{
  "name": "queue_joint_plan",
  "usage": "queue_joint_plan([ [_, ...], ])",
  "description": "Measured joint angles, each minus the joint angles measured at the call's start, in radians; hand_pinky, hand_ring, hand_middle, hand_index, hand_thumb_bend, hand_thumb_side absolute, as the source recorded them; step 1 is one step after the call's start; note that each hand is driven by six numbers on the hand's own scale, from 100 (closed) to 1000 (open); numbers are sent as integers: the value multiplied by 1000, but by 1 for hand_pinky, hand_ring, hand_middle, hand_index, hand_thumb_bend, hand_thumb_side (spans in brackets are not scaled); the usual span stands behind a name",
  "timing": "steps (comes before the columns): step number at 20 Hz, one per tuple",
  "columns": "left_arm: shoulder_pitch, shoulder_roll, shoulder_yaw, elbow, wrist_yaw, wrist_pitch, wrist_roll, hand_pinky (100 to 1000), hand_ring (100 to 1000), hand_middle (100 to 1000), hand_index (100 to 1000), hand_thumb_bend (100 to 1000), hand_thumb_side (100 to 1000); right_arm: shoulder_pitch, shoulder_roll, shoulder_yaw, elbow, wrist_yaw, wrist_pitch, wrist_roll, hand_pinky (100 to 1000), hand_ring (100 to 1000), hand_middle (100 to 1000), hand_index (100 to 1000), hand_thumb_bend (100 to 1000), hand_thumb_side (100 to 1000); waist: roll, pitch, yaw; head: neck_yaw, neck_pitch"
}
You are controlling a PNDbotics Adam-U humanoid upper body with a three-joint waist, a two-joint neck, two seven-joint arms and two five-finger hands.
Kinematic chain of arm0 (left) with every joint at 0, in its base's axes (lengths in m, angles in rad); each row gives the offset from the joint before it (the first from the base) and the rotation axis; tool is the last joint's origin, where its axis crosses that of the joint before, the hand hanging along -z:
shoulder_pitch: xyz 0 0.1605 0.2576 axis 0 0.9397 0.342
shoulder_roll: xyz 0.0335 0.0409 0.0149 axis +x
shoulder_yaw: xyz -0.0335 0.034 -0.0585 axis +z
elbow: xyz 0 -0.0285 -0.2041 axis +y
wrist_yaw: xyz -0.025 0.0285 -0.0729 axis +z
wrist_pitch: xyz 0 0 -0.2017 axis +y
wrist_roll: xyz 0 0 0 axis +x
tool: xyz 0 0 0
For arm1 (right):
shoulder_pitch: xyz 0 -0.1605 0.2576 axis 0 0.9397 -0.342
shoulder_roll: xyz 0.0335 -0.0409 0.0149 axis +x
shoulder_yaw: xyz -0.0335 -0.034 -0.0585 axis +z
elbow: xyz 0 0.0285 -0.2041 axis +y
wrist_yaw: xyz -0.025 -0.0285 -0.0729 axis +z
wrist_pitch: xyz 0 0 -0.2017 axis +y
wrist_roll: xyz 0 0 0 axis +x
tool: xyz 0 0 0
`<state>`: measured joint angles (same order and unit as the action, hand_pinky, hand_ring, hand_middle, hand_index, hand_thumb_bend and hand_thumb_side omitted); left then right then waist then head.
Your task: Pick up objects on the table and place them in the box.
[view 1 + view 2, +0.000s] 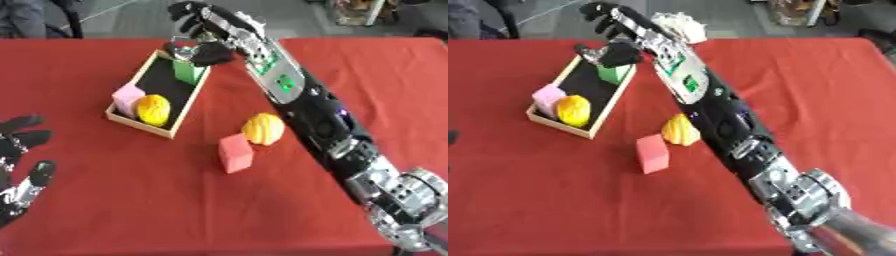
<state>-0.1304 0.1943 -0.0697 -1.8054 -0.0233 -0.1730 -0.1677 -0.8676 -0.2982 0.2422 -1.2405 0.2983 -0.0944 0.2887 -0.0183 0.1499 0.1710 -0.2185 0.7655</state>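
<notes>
A red-covered surface (105,200) holds a shallow wooden box (186,106) with a black floor. Inside the box sit a pink block (128,96), a yellow-orange ridged ball (153,109) just beside it, and a green block (187,71) at the far end. The right hand (203,35) reaches over that far end, fingers spread wide, thumb above the green block. On the cloth near the box lie a yellow-orange croissant (263,128) and a red block (235,153), close together. The left hand (19,170) is open at the lower left edge.
</notes>
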Motion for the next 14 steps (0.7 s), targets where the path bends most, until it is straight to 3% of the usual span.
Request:
queue_joint_plan([
  [7,9,1,11,6,-10,-2,11,815,735,756,817,623,458,185,-195,32,-235,-15,-89,217,788,835,870,937,330,176,0,-9,-48,32,0],
  [12,10,1,11,6,-14,-1,13,815,736,757,817,623,458,259,-262,35,-277,61,-122,355,796,849,877,940,310,119,0,-9,-55,40,0],
  [13,10,1,12,6,-14,-1,13,815,736,757,817,623,458,269,-265,37,-275,81,-127,374,796,850,876,940,370,100,0,-9,-55,40,0],
  [14,11,1,12,6,-14,-1,13,815,736,757,817,623,459,275,-266,42,-271,103,-134,392,796,851,878,939,311,113,0,-9,-55,40,0],
])
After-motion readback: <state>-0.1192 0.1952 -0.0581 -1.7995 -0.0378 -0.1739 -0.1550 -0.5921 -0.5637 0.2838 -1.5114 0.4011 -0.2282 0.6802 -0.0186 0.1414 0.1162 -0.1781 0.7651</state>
